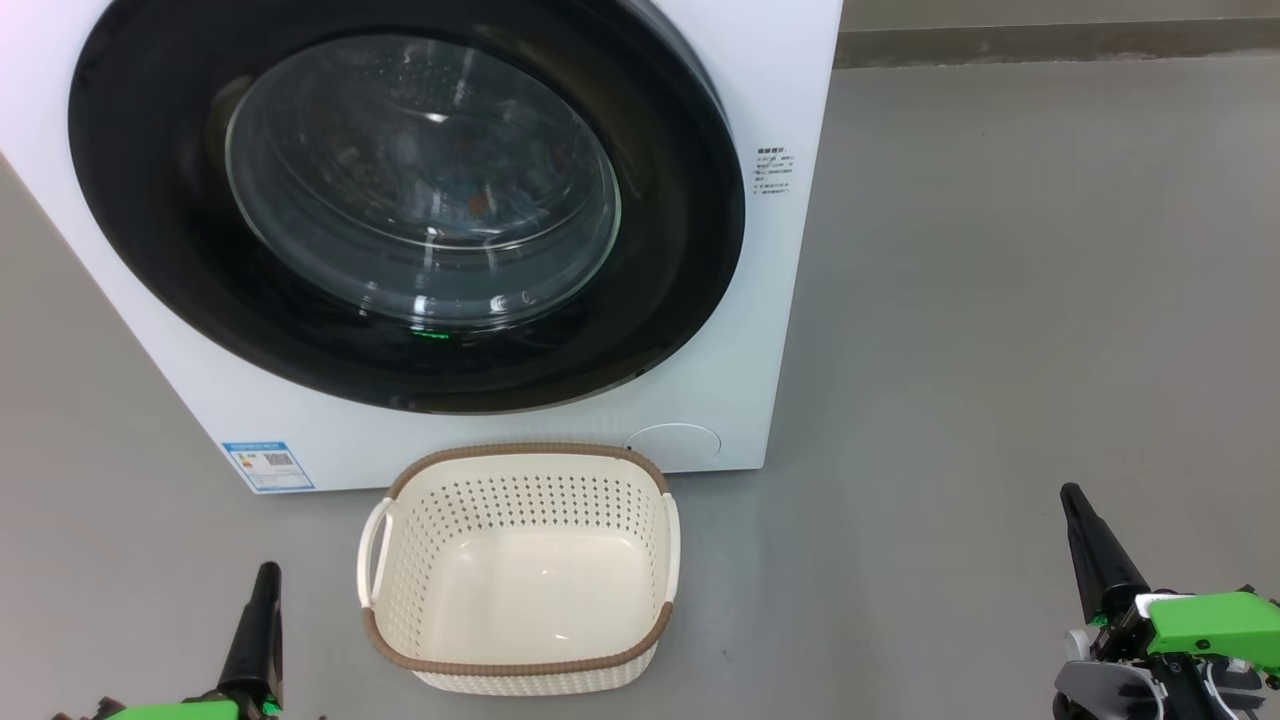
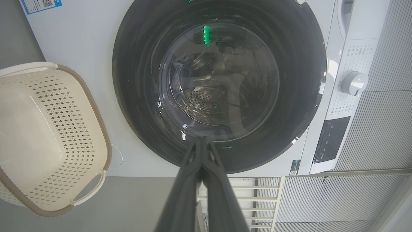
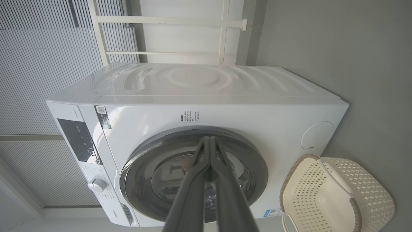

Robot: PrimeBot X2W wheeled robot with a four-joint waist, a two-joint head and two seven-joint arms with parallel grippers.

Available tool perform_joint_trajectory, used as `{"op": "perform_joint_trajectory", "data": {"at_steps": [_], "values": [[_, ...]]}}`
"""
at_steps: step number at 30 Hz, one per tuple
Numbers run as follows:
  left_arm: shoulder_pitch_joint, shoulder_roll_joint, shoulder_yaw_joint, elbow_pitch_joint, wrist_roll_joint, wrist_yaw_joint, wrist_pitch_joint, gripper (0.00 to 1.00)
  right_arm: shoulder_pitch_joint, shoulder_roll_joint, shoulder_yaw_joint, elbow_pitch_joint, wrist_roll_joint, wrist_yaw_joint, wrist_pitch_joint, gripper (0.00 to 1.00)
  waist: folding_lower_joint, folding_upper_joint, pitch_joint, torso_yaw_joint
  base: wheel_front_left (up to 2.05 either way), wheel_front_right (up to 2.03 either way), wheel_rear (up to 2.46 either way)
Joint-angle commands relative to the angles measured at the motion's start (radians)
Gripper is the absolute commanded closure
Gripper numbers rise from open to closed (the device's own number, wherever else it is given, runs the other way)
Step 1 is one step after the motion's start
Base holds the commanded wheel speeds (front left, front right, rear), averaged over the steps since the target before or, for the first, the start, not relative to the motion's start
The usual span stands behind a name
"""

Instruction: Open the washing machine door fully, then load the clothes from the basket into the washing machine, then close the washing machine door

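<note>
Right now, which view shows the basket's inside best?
Head view: it looks down into the basket, with the whole rim and bare bottom visible. The left wrist view cuts the basket off at the frame edge; the right wrist view shows it tilted, with its lower part cropped.

- The washing machine door (image 1: 420, 190) is shut, barring the way inside.
- The basket (image 1: 520, 500) stands just before the washing machine (image 1: 790, 300), open-topped.
- The floor (image 1: 1000, 300) to the right lies open.
</note>
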Motion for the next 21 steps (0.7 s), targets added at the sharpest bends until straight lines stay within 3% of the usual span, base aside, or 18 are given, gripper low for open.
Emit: {"op": "perform_joint_trajectory", "data": {"at_steps": [1,21], "values": [[-0.042,0.009,0.027,-0.031,-0.008,0.001,0.006,1.00,-0.044,-0.008,0.018,-0.030,0.004,0.000,0.005,1.00,-0.0001,0.0000,0.000,0.000,0.00,0.00,0.00],[-0.042,0.009,0.027,-0.031,-0.008,0.001,0.006,1.00,-0.044,-0.008,0.018,-0.030,0.004,0.000,0.005,1.00,-0.0001,0.0000,0.000,0.000,0.00,0.00,0.00]]}}
